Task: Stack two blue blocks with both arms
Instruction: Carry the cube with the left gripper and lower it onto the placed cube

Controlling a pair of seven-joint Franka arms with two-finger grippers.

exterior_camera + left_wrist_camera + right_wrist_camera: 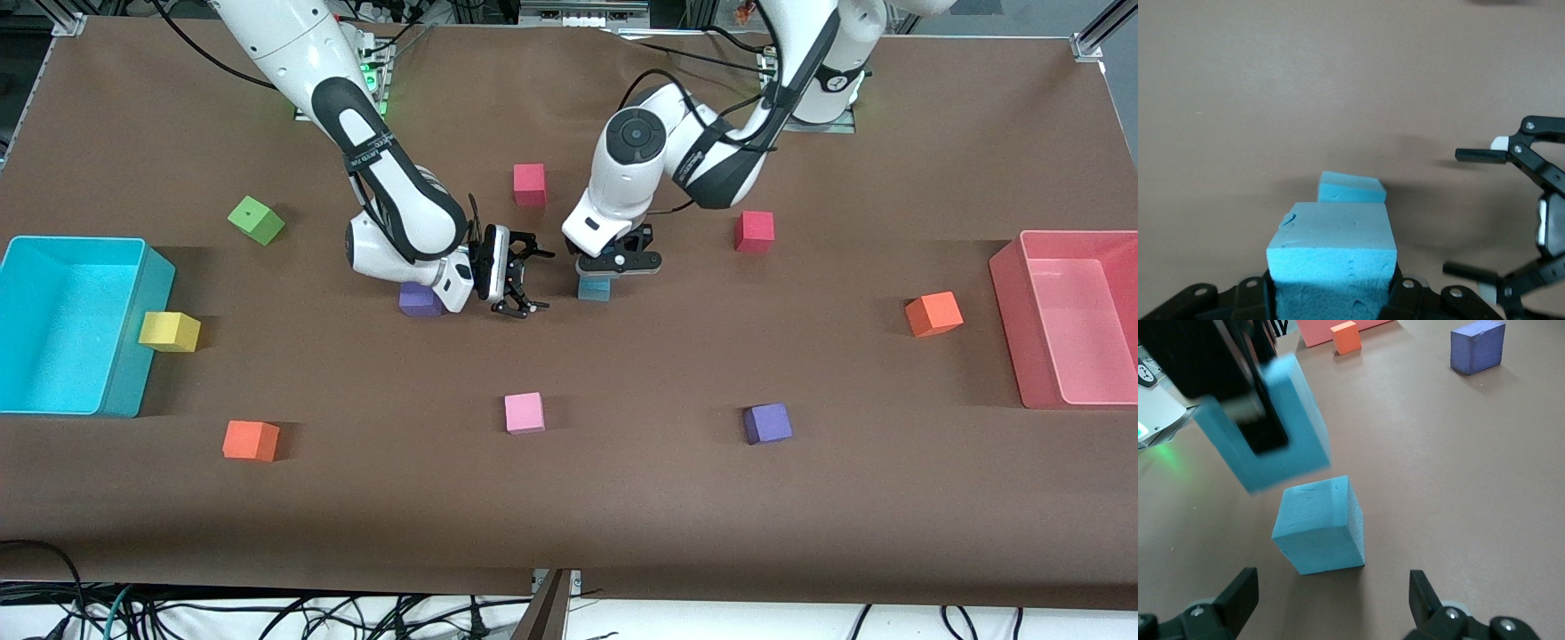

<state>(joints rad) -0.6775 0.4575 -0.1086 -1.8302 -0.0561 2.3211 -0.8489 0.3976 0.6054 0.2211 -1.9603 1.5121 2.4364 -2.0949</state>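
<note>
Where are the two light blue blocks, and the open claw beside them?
Held block (1331,243), left wrist view, top face.
Lower block (1317,523), right wrist view, top face.
Right tool (520,280), front view, between its fingertips.

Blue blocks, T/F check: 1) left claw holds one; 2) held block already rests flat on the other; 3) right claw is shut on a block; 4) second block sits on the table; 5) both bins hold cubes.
1. The left claw holds a blue block. True.
2. The held block rests flat on the other. False: it is above the second blue block, with a gap showing in the right wrist view.
3. The right claw is shut on a block. False: it is open and holds nothing.
4. The second blue block sits on the table. True.
5. Both bins hold cubes. False: the cyan bin and pink bin show none inside.
</note>
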